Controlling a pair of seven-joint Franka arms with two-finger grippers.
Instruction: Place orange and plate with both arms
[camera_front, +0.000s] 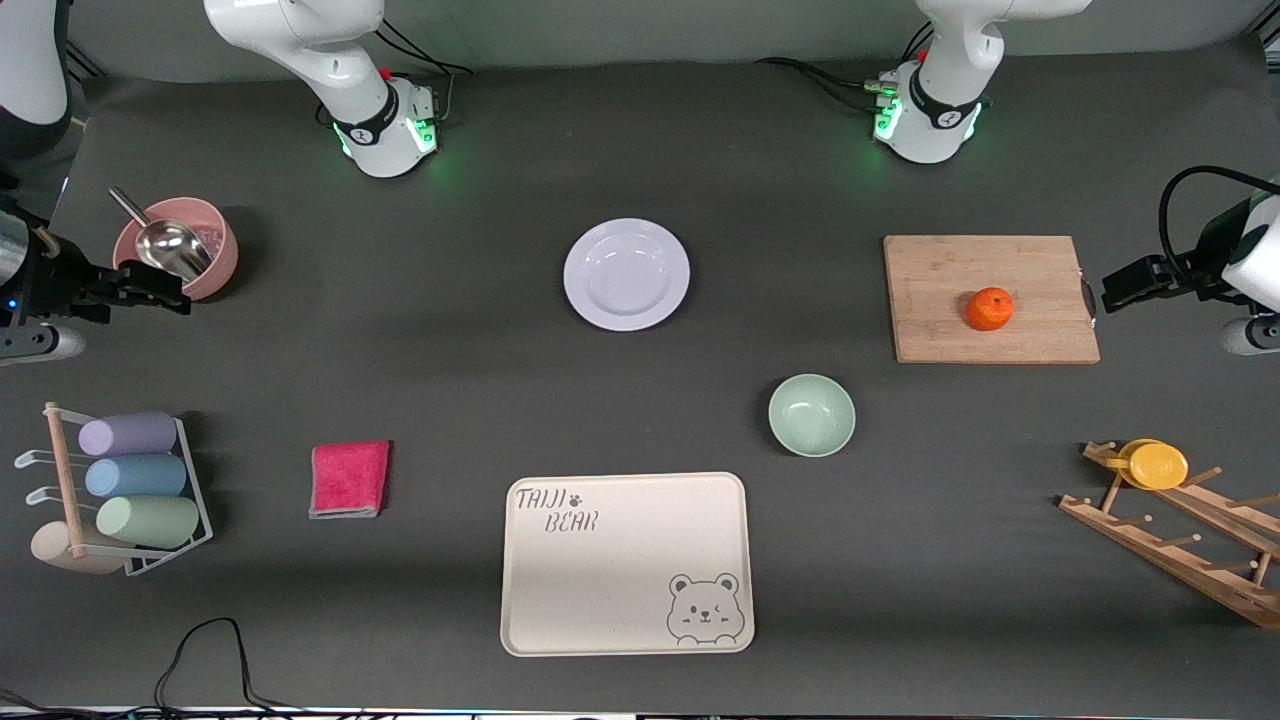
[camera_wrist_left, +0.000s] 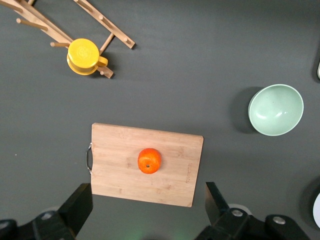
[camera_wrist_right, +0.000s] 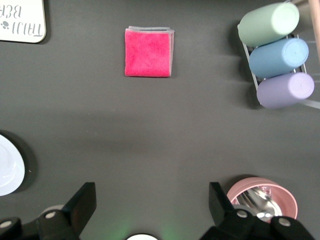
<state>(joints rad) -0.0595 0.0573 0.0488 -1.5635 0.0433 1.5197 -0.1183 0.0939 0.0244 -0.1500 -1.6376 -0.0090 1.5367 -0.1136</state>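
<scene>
The orange (camera_front: 989, 308) sits on a wooden cutting board (camera_front: 940, 300) toward the left arm's end of the table. It also shows in the left wrist view (camera_wrist_left: 149, 160), on the board (camera_wrist_left: 115, 165). The white plate (camera_front: 626, 274) lies flat mid-table, and its edge shows in the right wrist view (camera_wrist_right: 7, 165). My left gripper (camera_front: 1110, 292) is open and empty, up in the air beside the board's handle end; in its own view (camera_wrist_left: 148, 202) the jaws stand wide apart. My right gripper (camera_front: 170, 293) is open and empty, beside a pink bowl; it also shows in its own view (camera_wrist_right: 152, 202).
A pale-green bowl (camera_front: 811, 414) and a beige bear-print tray (camera_front: 625, 563) lie nearer the camera than the plate. A pink cloth (camera_front: 349, 478), a rack of cups (camera_front: 130, 480), a pink bowl with a metal scoop (camera_front: 215, 245) and a wooden rack with a yellow mug (camera_front: 1158, 465) stand around.
</scene>
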